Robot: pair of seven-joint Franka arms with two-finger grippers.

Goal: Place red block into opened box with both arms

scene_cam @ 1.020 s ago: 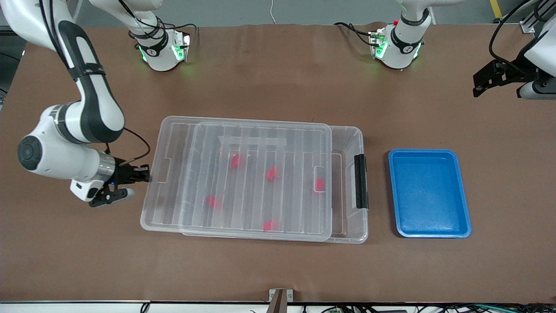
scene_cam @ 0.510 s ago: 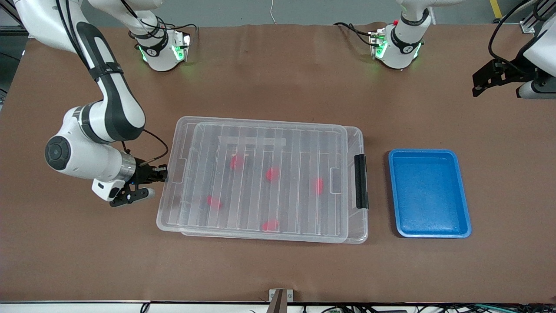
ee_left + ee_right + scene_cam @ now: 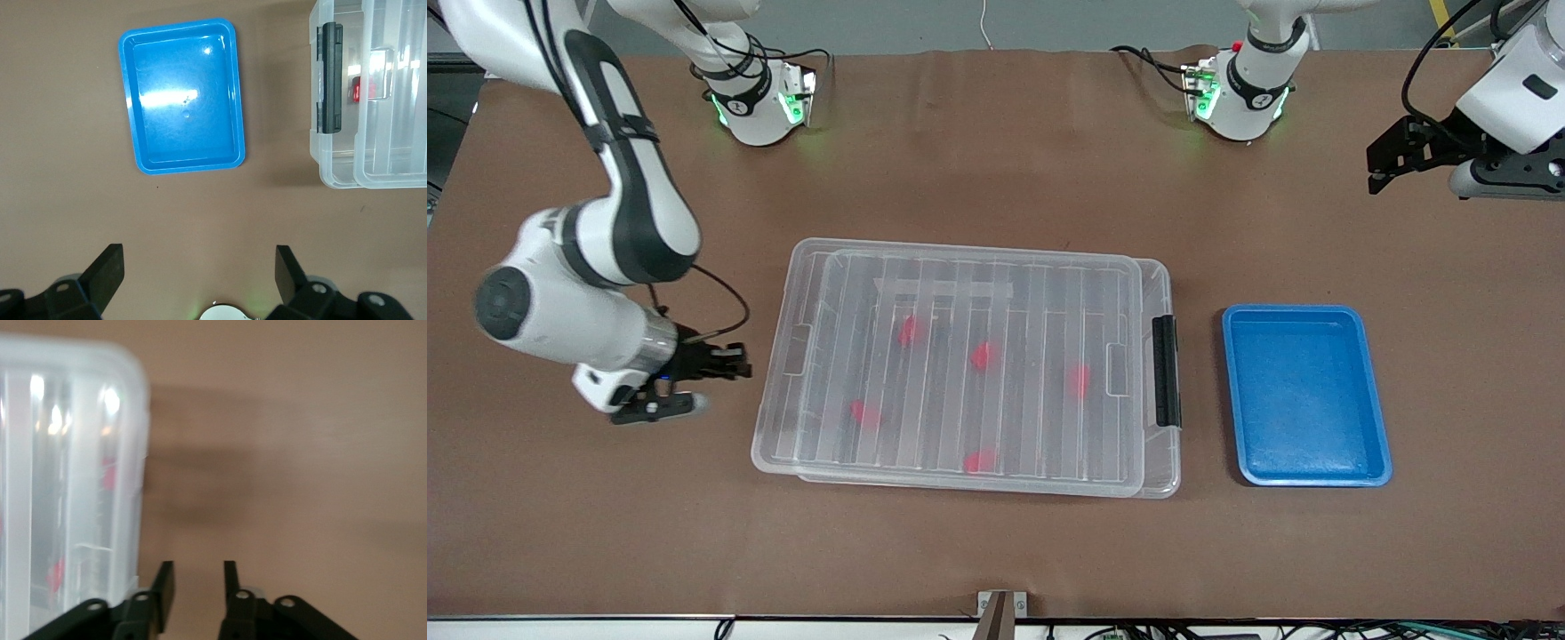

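Observation:
The clear box (image 3: 1161, 462) lies mid-table with its ribbed lid (image 3: 1014, 418) resting over nearly all of it and the black latch (image 3: 1166, 371) at the left arm's end. Several red blocks (image 3: 983, 356) show through the lid, inside the box. My right gripper (image 3: 738, 360) hovers low just off the lid's edge at the right arm's end, open, with nothing between its fingers (image 3: 198, 577). The lid's corner (image 3: 73, 453) sits beside it. My left gripper (image 3: 1383, 164) hangs open over bare table, well away from the box (image 3: 337, 170).
A shallow blue tray (image 3: 1303, 396), with nothing in it, sits beside the box toward the left arm's end and also shows in the left wrist view (image 3: 183, 93). Brown table surface surrounds both. The arm bases stand along the table's edge farthest from the front camera.
The lid slid toward the left arm's end, over the box, with the right gripper on its edge. That gripper then let go, opened and drew back. The left gripper shifted slightly.

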